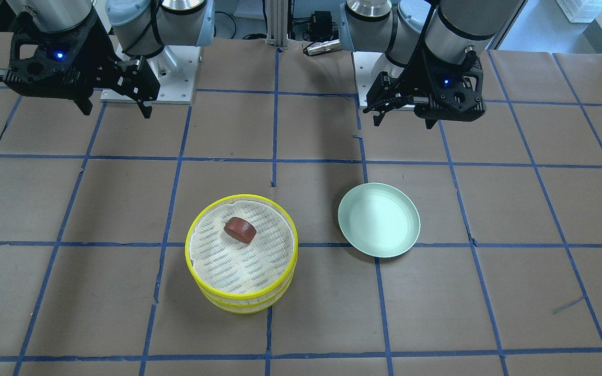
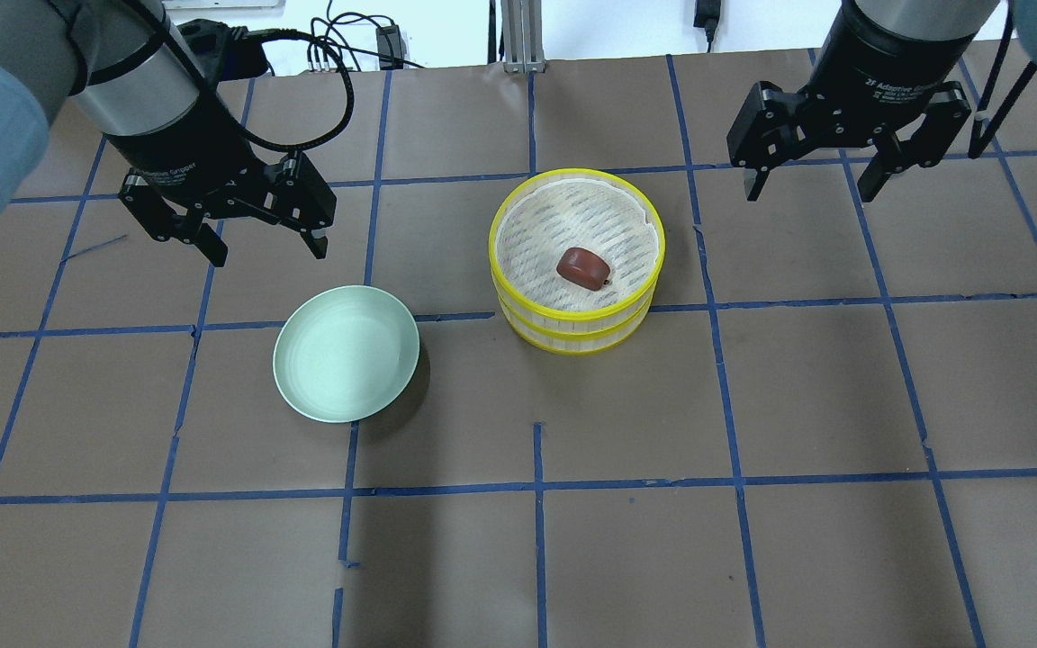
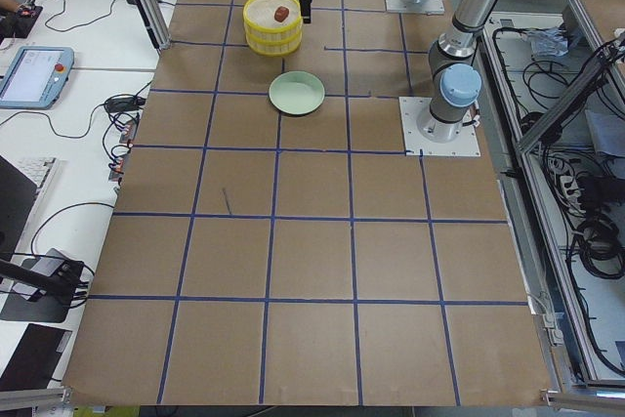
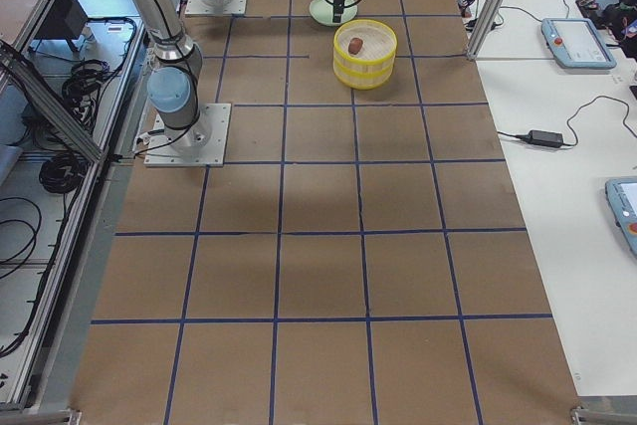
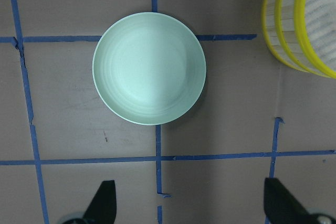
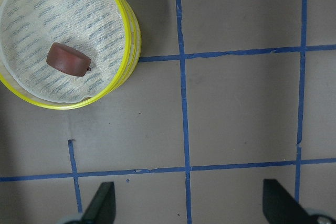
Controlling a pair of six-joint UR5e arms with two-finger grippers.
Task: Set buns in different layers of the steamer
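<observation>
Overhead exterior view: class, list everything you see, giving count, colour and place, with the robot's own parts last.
steamer layers: 2, yellow rims with cream liners, stacked mid-table
bun: 1, reddish-brown, on the top layer's liner
plate: 1, pale green, empty, left of the stack, not touching it
table: 1, brown with a blue tape grid
left claw: 1, black, open and empty, raised on the plate's side
right claw: 1, black, open and empty, raised right of the stack
</observation>
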